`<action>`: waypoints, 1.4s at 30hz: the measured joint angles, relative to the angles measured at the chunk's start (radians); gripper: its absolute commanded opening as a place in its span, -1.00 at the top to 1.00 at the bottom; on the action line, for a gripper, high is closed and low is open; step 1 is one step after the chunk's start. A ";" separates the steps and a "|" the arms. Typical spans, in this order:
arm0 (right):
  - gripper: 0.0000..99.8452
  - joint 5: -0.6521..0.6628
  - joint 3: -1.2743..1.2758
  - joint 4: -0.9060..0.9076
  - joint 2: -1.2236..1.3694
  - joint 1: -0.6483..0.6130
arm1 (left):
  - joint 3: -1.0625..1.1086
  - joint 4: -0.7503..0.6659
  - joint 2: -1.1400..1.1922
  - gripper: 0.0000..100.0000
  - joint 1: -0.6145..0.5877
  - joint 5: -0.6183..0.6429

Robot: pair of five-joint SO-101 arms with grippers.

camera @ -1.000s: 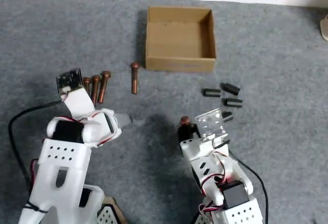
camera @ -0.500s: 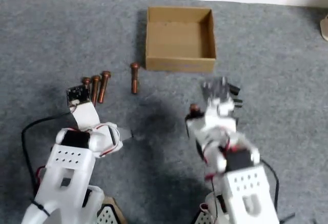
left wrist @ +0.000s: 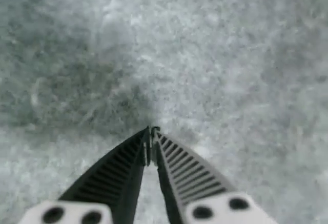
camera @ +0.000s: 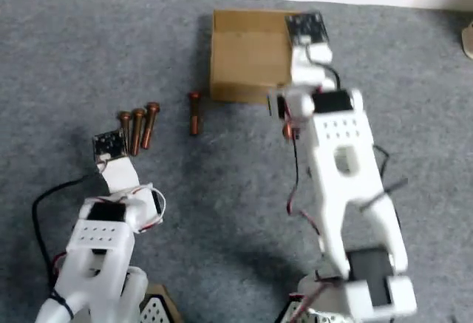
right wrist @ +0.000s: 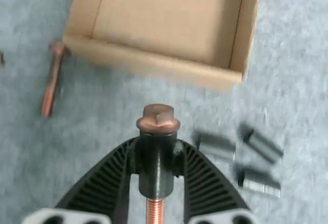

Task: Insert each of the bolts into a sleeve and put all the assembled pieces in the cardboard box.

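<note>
**Right gripper** (right wrist: 156, 155): jaws pinching a black sleeve (right wrist: 155, 175) with a copper bolt (right wrist: 158, 122) seated through it. The piece is held just short of the near wall of the cardboard box (right wrist: 154, 65).

**Left gripper** (left wrist: 149, 143): jaws pressed together on nothing, over bare tabletop (left wrist: 230, 80), well apart from the box.

**Step in hand (judged):** delivery of 1 assembled piece; the box floor shows nothing inside. The next move calls for carrying the piece over the near wall and above the floor before the jaws spread.

**Orientation:** the bolt's long axis runs in line with the jaws, hexagonal head toward the box, threaded shank toward the wrist.

**Surroundings:** 4 loose sleeves (right wrist: 259, 180) lie near the box's near corner on the right arm's side. 1 loose bolt (camera: 194, 112) lies just beside the opposite near corner, with 3 more bolts (camera: 138, 127) farther out.
</note>
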 measured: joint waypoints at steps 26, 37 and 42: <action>0.99 -0.002 -1.353 0.144 1.149 0.094 | 0.244 -0.137 -0.276 0.91 -0.005 -0.114; 0.54 0.000 -1.373 0.204 1.180 0.112 | 0.281 -0.012 -0.595 0.91 -0.006 -0.115; 0.53 0.000 -1.376 0.210 1.180 0.104 | 0.281 0.173 -0.686 0.91 -0.006 -0.115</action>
